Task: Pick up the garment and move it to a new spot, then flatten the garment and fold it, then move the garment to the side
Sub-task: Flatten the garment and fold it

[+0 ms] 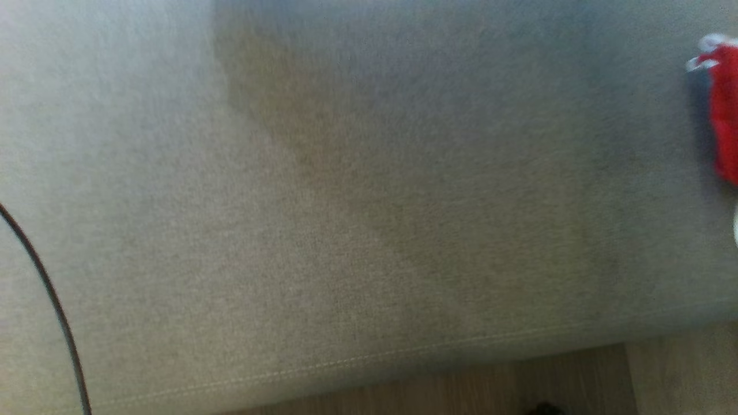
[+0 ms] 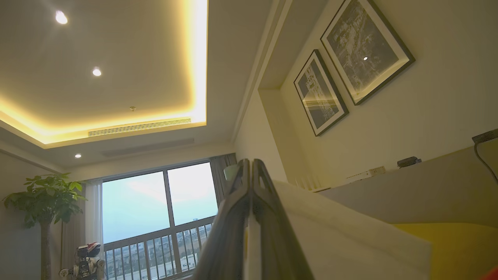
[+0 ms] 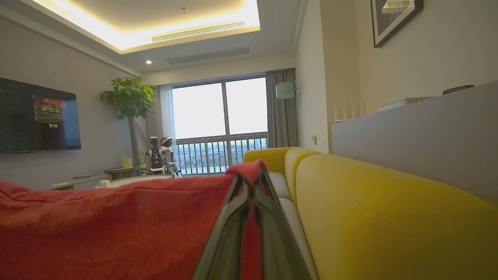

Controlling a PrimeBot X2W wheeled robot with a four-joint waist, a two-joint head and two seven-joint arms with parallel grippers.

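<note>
Now the right hand (image 3: 253, 179) pinches the red garment (image 3: 116, 225); left hand (image 2: 251, 162) shut; lift it high, keeping trailing cloth clear of the sofa (image 3: 389, 217).

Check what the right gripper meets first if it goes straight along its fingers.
The red garment: it bunches over the closed tips of the right gripper, seemingly already pinched. Past it, probably the far end of the yellow sofa; depth unclear.

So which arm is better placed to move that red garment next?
The right. The right gripper is shut with the red garment bunched around its tip, apparently pinched. The left gripper, also shut, points up toward the ceiling.
</note>
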